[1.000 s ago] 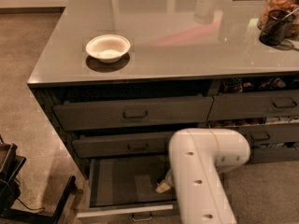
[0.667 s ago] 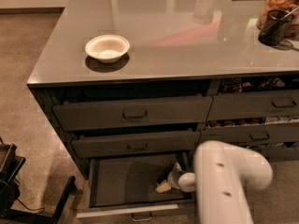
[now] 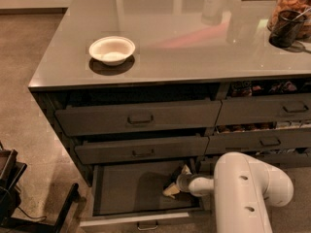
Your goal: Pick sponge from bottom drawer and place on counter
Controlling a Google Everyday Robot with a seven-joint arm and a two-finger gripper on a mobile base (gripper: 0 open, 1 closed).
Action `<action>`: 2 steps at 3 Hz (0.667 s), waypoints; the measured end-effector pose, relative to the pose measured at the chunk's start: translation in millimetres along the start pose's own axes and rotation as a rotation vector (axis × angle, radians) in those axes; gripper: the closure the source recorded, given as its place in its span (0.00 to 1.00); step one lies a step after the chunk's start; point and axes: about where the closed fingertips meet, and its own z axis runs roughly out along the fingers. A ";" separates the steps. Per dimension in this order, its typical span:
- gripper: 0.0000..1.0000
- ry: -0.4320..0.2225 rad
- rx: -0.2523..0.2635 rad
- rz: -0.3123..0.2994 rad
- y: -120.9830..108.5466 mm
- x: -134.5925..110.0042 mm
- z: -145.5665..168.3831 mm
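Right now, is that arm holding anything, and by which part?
Cannot be told. The end effector is inside the open bottom drawer, right at the sponge, but a grip on it isn't visible.

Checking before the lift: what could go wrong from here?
The gripper is low in the bottom drawer, at the sponge, just below the middle drawer front: a straight lift may hit it. The sponge sits by the drawer's right wall, so it could slip or wedge there.
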 end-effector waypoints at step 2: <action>0.00 0.025 -0.016 -0.058 5.8 6.2 7.1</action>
